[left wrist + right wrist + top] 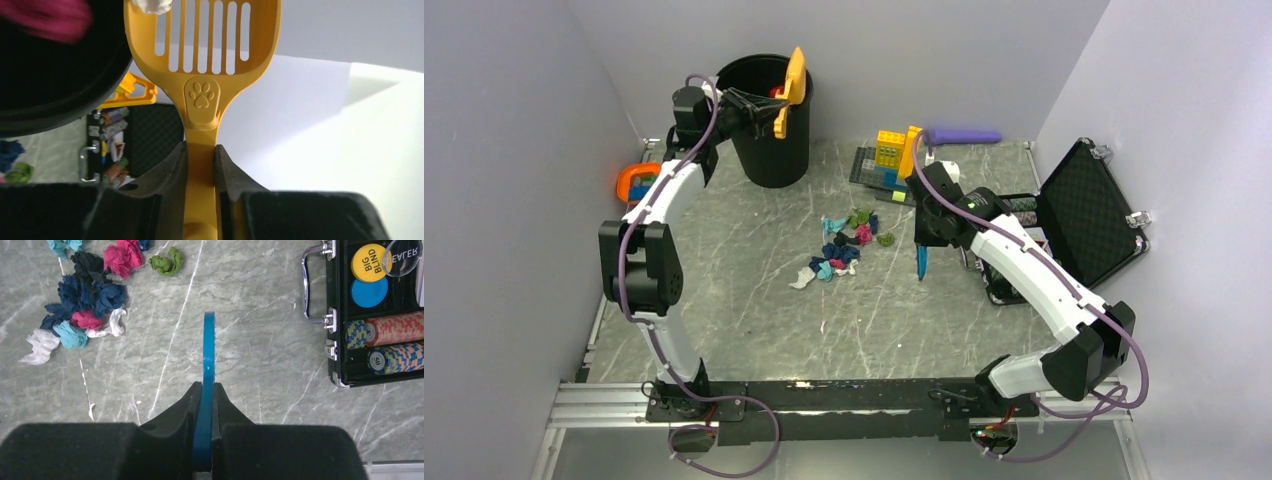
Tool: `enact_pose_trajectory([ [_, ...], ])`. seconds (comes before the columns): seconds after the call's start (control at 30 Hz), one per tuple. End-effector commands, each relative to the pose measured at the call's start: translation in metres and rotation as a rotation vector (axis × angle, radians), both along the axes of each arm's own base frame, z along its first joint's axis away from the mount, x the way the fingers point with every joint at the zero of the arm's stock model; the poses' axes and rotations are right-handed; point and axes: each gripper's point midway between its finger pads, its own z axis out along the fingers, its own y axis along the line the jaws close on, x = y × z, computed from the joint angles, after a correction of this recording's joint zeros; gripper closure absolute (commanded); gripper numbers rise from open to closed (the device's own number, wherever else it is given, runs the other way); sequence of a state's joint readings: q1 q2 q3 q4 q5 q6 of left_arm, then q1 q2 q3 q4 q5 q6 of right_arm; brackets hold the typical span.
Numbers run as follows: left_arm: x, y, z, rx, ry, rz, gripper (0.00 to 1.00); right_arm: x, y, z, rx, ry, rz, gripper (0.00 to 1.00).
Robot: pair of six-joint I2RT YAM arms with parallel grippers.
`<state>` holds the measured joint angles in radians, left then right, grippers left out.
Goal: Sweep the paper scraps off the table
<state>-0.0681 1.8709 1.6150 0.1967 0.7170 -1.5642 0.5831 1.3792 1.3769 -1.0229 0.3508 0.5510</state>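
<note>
Left gripper [200, 150]: clamped on handle of yellow scoop [202, 50], upper left of top view, held over black bin [769, 135]; white wad [152, 5] at scoop's top edge.
Right gripper [205, 390]: closed on thin blue blade [208, 345], right of centre; tip toward table [744, 310], contact unclear.
Scraps [849, 245]: loose cluster at table centre, left of blade, apart from it.
Chip case [372, 315]: open, right edge.
Bricks [886, 152]: top centre, behind scraps.
</note>
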Motion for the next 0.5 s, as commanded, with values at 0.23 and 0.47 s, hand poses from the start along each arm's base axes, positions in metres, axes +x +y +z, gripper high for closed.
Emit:
enact_pose_trajectory([
  [0.23, -0.015, 0.029, 0.077, -0.239, -0.169, 0.018, 1.00, -0.001, 0.003, 0.010, 0.071, -0.047, -0.020, 1.00],
  [0.47, -0.029, 0.030, 0.084, -0.150, -0.196, 0.013, 1.00, 0.001, 0.012, 0.010, 0.102, -0.049, 0.011, 1.00],
])
